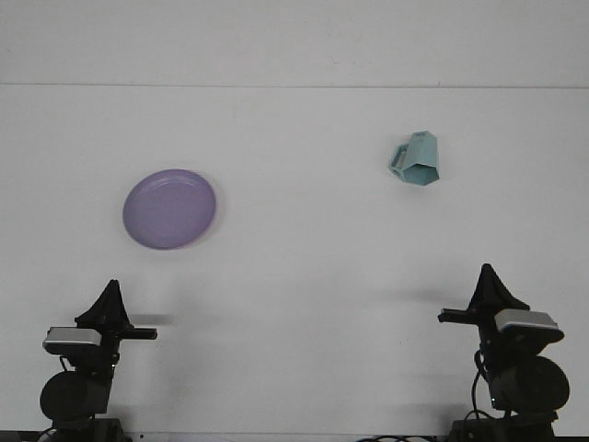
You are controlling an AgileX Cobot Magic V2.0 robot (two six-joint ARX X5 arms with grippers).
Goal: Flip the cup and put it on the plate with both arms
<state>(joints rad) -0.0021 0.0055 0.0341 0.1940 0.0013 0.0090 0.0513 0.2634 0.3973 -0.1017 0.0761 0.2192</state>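
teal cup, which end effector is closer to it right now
Right. The right end effector sits below the teal cup, slightly to its right; the left end effector is far across the table, below the purple plate.

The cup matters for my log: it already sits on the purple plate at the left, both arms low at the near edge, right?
Not quite. The front view shows the teal cup lying on the bare table at far right, well apart from the purple plate. The rest holds.
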